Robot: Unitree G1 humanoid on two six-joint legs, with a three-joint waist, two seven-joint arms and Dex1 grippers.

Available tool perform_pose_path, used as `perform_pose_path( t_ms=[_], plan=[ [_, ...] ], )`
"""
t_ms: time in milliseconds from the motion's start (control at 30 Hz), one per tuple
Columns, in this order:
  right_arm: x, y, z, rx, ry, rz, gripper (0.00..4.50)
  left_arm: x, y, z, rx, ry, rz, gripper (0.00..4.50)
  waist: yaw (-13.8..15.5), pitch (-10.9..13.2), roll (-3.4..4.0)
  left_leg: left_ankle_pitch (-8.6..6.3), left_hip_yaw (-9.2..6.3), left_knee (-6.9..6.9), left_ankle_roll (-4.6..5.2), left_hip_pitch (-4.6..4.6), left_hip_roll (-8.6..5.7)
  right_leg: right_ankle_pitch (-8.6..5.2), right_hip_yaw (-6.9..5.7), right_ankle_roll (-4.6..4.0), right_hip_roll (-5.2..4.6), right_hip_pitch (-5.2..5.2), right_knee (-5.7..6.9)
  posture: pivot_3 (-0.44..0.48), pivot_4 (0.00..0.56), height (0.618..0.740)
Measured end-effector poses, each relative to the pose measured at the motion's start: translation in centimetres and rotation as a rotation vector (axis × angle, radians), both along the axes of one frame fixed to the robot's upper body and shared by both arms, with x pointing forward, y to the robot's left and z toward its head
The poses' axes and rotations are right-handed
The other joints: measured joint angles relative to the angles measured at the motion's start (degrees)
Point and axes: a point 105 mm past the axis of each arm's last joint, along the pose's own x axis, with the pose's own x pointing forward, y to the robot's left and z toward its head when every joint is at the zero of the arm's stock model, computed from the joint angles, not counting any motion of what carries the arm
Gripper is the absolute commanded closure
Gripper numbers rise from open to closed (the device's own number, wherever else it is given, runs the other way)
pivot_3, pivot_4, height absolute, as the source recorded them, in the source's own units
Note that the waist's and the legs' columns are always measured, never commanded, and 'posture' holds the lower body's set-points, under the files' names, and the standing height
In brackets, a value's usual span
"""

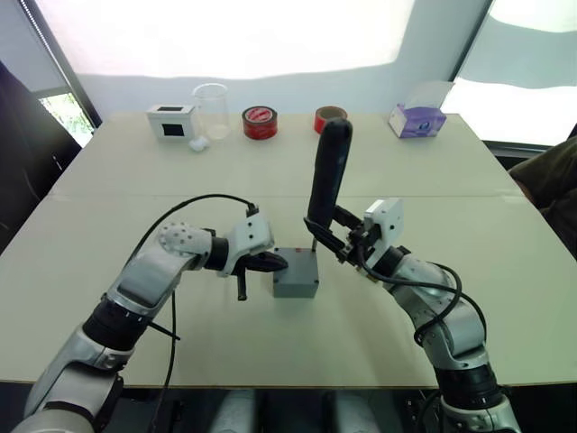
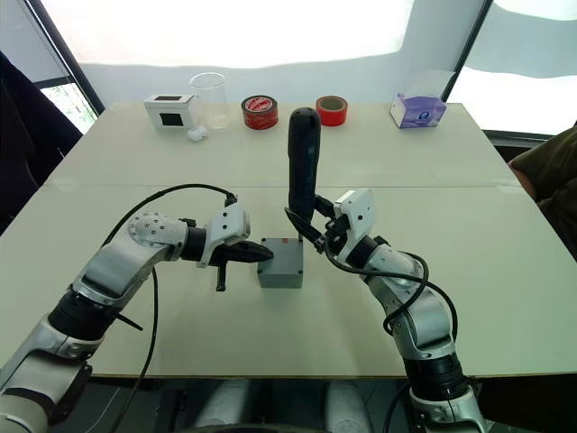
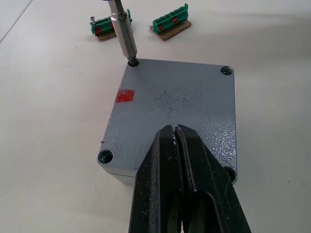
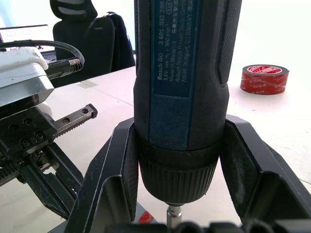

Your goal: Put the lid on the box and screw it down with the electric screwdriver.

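Pale tabletop [image 1: 433, 180]: upright black cylindrical electric screwdriver [image 1: 328, 176] is clamped in right gripper [image 1: 347, 236], bit seated in corner hole of grey square lid [image 3: 175, 104] on box [image 1: 296, 287]; closed left gripper [image 3: 181, 184] is pressed on lid.

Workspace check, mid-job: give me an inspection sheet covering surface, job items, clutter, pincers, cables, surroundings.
Surface: pale table, seam across the middle.
Job's things: lid seated on box; screwdriver upright, bit in a corner screw hole.
Clutter: white box, clear cup, two tape rolls, tissue box along the far edge; two green connectors beside the box.
Pincers: left pincer shut, resting on the lid; right pincer shut on the screwdriver.
Cables: black cable looping over the left arm.
Surroundings: black chair beyond the table.
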Motion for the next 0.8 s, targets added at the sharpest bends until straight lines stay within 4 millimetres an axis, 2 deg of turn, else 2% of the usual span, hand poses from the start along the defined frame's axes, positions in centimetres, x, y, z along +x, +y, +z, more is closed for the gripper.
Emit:
perform_pose_path(
  t_ms=[567, 700, 800],
  plan=[
    [-0.2, 0.1, 0.2, -0.011, 0.002, 0.01, 2.7, 0.0, 0.0, 0.0, 0.0, 0.002, 0.001, 4.5, 0.01, -0.01, -0.02, -0.02, 0.0, -0.26, -0.02, 0.17, 0.03, -0.1, 0.03, -0.18, -0.26, 0.02, -0.04, 0.0, 0.15, 0.74],
    [0.0, -0.4, 1.3, -0.026, 0.01, 0.016, 2.7, 0.0, -0.1, 0.0, -0.003, -0.003, -0.002, 4.5, 0.1, 0.04, 0.04, -0.02, 0.0, -0.27, -0.03, 0.03, 0.03, -0.1, 0.03, -0.19, -0.31, -0.09, -0.08, 0.0, 0.15, 0.74],
    [0.1, -0.7, 2.3, -0.028, 0.042, 0.027, 2.7, 0.0, -0.2, 0.2, -0.008, -0.01, -0.008, 4.5, 0.35, 0.09, 0.11, 0.0, 0.0, -0.2, -0.05, -0.55, 0.02, -0.1, 0.01, -0.2, -0.34, -0.41, -0.04, 0.0, 0.15, 0.74]
  ],
)
